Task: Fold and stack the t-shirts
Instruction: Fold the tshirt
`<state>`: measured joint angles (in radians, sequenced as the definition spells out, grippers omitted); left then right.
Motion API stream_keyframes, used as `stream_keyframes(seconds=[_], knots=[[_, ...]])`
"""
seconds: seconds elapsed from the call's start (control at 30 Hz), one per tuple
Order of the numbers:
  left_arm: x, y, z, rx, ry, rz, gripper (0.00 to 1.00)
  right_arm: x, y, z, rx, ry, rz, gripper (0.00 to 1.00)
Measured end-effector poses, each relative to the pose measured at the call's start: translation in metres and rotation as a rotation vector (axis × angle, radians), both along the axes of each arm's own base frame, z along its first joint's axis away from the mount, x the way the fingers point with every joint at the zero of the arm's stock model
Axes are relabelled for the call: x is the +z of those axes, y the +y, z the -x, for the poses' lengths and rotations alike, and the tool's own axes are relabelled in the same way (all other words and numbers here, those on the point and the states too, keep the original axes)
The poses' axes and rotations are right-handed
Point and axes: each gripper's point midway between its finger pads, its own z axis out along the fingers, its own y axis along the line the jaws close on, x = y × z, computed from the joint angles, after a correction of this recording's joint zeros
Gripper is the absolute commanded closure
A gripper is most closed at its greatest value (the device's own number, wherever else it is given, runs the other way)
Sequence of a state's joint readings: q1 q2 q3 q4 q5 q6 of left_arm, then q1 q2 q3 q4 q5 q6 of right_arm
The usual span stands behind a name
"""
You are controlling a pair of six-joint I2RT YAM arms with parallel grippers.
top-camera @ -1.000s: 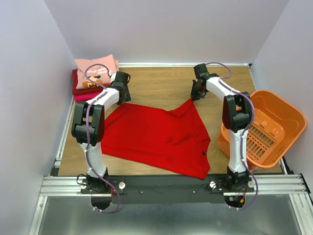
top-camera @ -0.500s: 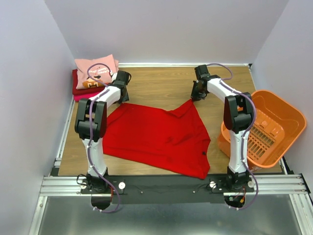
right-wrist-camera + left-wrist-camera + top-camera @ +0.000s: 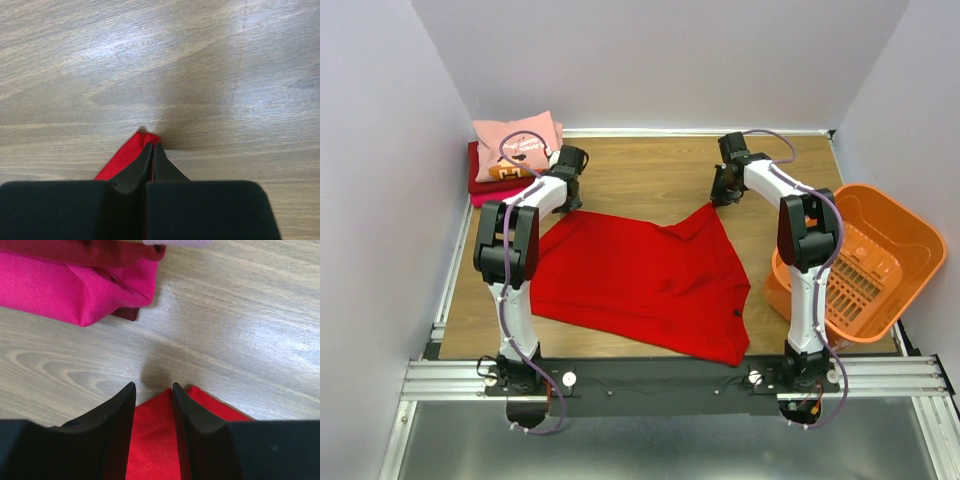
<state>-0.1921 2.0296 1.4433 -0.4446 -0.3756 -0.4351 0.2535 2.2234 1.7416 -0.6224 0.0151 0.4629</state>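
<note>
Your right fingers (image 3: 131, 172) pinch a far corner of the plain bright red cloth t-shirt (image 3: 640, 275); your left fingers (image 3: 112, 415) stand parted astride the other corner, not gripping. The shirt lies spread (unfolded) on the wooden desk (image 3: 650, 170). The folded pink, dark red and magenta tees (image 3: 515, 148) sit stacked far-left, so I'd judge one remains.

The left arm (image 3: 523, 215) and right arm (image 3: 792, 205) reach far out. The left gripper (image 3: 153, 392) points down, fingers a little apart. The right gripper (image 3: 151, 147) pinches the red shirt (image 3: 124, 159) tight between its tips.
</note>
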Motion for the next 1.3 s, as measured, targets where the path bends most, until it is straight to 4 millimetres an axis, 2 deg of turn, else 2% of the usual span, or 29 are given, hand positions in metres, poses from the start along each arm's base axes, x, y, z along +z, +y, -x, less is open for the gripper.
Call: stream_keyframes(seconds=[0.2, 0.23, 0.3, 0.37, 0.5, 0.73, 0.9, 1.1, 1.3], knots=[[-0.005, -0.004, 0.001, -0.010, 0.012, 0.004, 0.59, 0.000, 0.000, 0.000, 0.000, 0.000, 0.000, 0.96], [-0.007, -0.004, 0.001, -0.012, 0.015, 0.005, 0.64, 0.000, 0.000, 0.000, 0.000, 0.000, 0.000, 0.96], [-0.009, -0.006, 0.002, -0.017, 0.019, 0.006, 0.65, 0.000, 0.000, 0.000, 0.000, 0.000, -0.001, 0.96], [-0.009, -0.008, 0.002, -0.021, 0.020, 0.007, 0.74, 0.000, 0.000, 0.000, 0.000, 0.000, -0.001, 0.96], [-0.010, -0.011, 0.002, -0.032, 0.022, 0.008, 1.00, 0.000, 0.000, 0.000, -0.002, 0.000, -0.002, 0.96], [-0.010, -0.012, 0.001, -0.045, 0.023, 0.002, 1.00, 0.001, 0.005, 0.002, 0.006, 0.008, -0.028, 0.96], [-0.006, -0.001, 0.003, -0.033, 0.034, -0.057, 1.00, 0.009, 0.009, 0.009, 0.021, 0.017, -0.055, 0.96], [0.011, 0.014, 0.000, -0.007, 0.014, -0.135, 1.00, 0.039, 0.013, 0.022, 0.036, -0.007, -0.100, 0.96], [0.032, 0.032, 0.002, 0.031, -0.010, -0.182, 1.00, 0.084, 0.018, 0.034, 0.042, -0.069, -0.164, 0.96]])
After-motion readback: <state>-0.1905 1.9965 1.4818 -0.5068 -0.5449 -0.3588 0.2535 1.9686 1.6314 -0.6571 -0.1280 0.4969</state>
